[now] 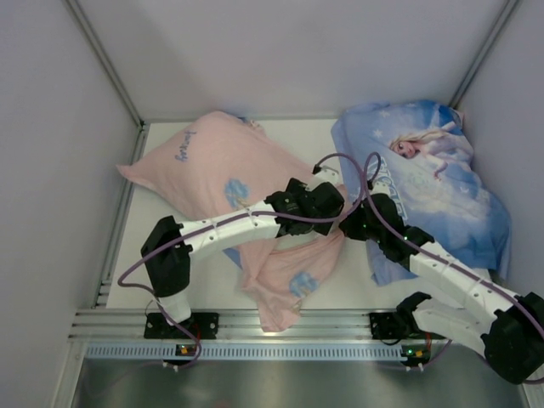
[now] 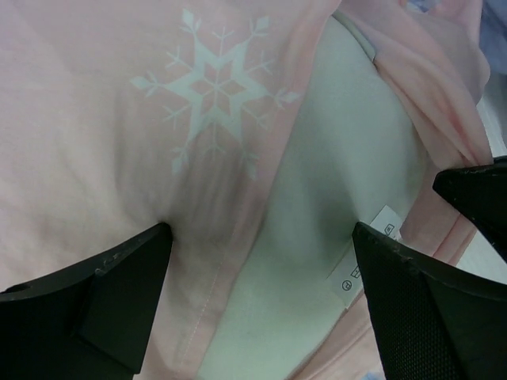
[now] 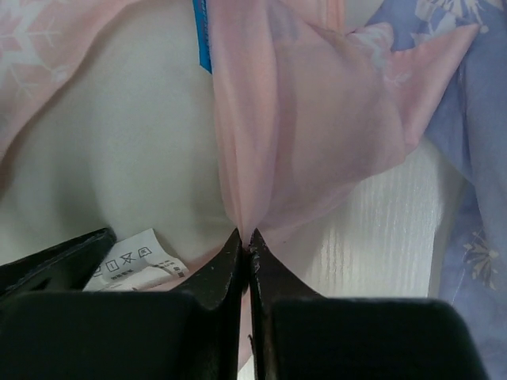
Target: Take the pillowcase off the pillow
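Observation:
The pillowcase [image 1: 217, 161] lies pink face up across the table's left and middle, with snowflake prints, still around the pillow. Its loose open end hangs toward the front edge. The white pillow [image 2: 333, 158] shows through the case's mouth, with a care label [image 2: 368, 253] on it. My left gripper [image 2: 261, 237] hovers open over that mouth, one finger above the pink hem and one beside the label. My right gripper [image 3: 246, 236] is shut on a bunched fold of the pink pillowcase [image 3: 301, 103] at the mouth's edge, right next to the left gripper [image 1: 330, 200].
A second pillow in a blue Elsa print [image 1: 433, 178] lies at the back right, partly under my right arm [image 1: 442, 263]. Grey walls enclose the table on three sides. A metal rail [image 1: 280, 327] runs along the near edge.

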{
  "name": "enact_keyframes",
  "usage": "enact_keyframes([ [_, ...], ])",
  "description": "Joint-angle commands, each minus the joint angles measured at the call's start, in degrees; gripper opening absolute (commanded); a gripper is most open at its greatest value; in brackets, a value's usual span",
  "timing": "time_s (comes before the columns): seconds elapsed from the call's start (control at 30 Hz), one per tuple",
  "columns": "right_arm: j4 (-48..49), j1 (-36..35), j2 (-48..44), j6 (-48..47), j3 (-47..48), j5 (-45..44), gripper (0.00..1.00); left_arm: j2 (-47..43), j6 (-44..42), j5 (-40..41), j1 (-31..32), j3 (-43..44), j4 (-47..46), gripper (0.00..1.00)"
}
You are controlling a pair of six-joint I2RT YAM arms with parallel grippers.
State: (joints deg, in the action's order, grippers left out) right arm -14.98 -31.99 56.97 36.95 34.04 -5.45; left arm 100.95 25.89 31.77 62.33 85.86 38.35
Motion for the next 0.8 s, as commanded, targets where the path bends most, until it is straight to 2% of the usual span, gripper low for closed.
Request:
enact_keyframes([
  [0.0,1.89,0.61,-2.47,-0.30,-0.47,1.76,0.00,2.93,-1.37,-2.75,0.25,2.29,-1.42,0.99],
  [0.13,1.97,1.22,-2.83,-0.65,-1.08,2.29,0.00,3.64,-2.51,-9.17,0.25,1.50,-4.94,0.99],
  [0.37,2.94,1.75,-3.09,-0.30,-1.79,3.96,0.00,8.82,-1.64,-9.19,-0.18,2.82,-5.83,0.99],
  [0.4,3.03,1.75,-3.09,-0.12,-1.96,3.87,0.00,9.35,-0.24,-8.14,-0.36,2.47,-5.83,0.93],
  [0.43,3.03,1.75,-3.09,-0.12,-2.05,3.96,0.00,9.53,0.38,-7.60,-0.62,1.86,-6.96,0.82],
  [0.5,3.12,1.93,-2.92,-0.12,-2.31,3.96,0.00,9.45,1.79,-6.64,-1.85,-1.55,-8.63,0.52],
  [0.57,3.29,2.10,-2.83,-0.12,-2.66,4.05,0.00,8.40,4.16,-5.06,-3.43,-4.11,-10.48,0.00],
  [0.67,3.38,2.45,-3.00,-0.56,-3.19,3.87,0.00,2.96,5.48,-4.00,-4.84,-11.31,-13.73,0.00],
  [0.77,3.47,2.46,-3.01,-1.35,-3.02,4.13,0.00,-5.30,5.49,-6.53,-6.07,-19.23,-19.44,0.00],
])
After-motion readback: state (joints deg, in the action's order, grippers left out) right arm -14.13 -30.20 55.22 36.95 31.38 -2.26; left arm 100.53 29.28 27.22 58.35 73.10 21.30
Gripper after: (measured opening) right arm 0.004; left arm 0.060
